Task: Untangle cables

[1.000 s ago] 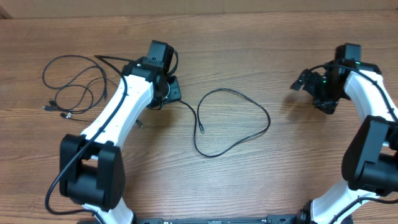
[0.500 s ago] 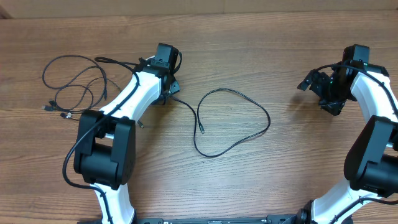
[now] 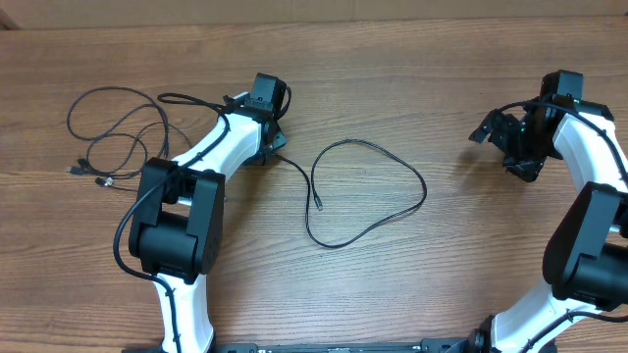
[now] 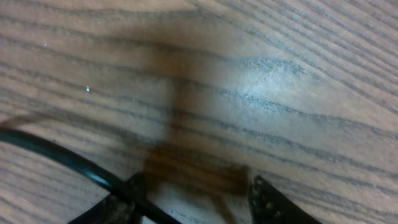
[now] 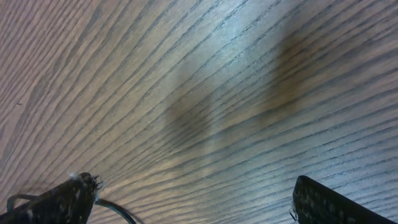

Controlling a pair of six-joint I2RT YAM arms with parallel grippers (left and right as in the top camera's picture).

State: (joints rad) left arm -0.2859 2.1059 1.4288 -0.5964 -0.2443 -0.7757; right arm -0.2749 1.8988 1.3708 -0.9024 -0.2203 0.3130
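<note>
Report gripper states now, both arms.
Left gripper: open; a cable runs along one side of it, not clamped.
Right gripper: open, holding nothing.

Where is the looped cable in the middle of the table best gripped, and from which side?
Take the looped cable at its right-hand bend, from straight above. There it is a single strand lying flat on bare table, away from its plug end and the tangle at left, and nearest the open right claw.
</note>
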